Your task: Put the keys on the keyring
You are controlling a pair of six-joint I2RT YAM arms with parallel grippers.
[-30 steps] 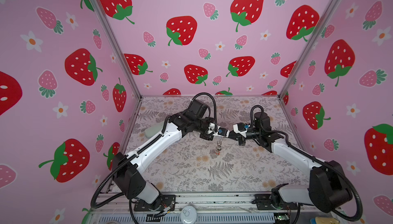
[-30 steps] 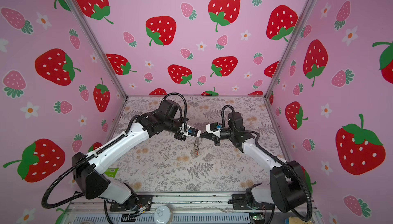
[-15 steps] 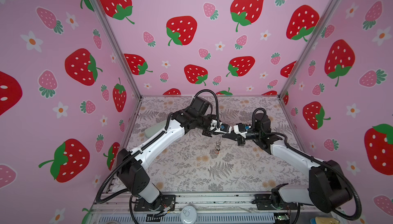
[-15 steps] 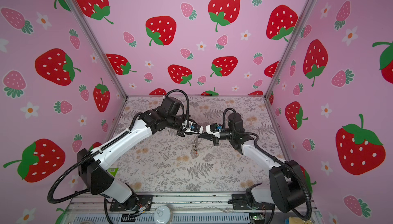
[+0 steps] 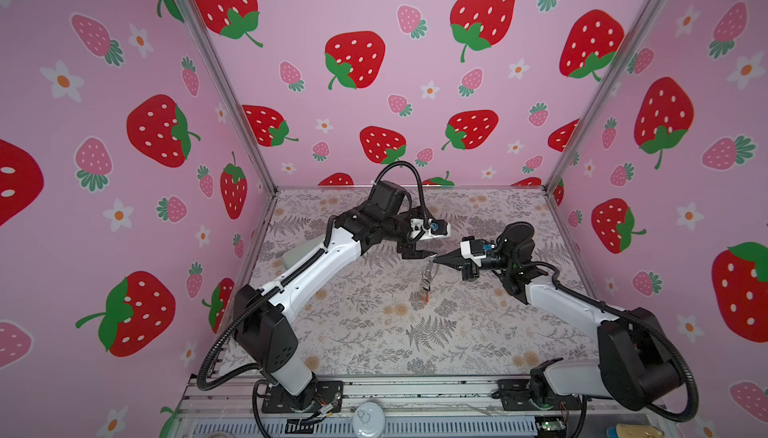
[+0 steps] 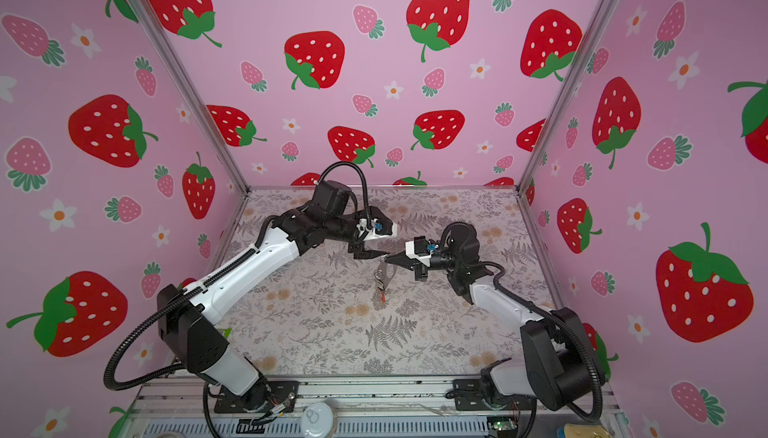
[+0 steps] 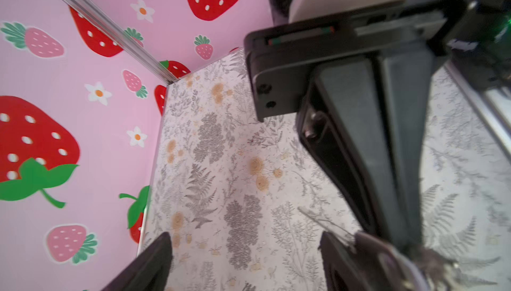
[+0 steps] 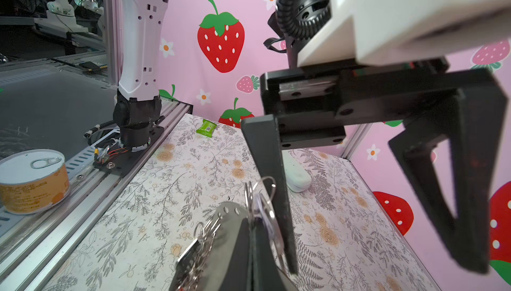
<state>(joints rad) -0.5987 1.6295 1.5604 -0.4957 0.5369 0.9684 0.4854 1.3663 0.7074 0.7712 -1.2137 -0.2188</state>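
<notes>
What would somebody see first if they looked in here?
The giant red strawberries on the pink walls all around jump out first. Then, over the flowery table, two black robot grippers meet nose to nose: the right gripper pinches a dangling silvery metal keyring, and the left gripper beside it stands open.

We find the dangling keys [image 5: 424, 288] too small to tell apart in both top views; the left arm [image 5: 316, 267] hides most of the pale case [image 5: 296, 253].

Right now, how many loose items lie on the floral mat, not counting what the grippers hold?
2: a pale case beside the left arm, and a green packet near that arm's base. More may hide under the arms.
</notes>
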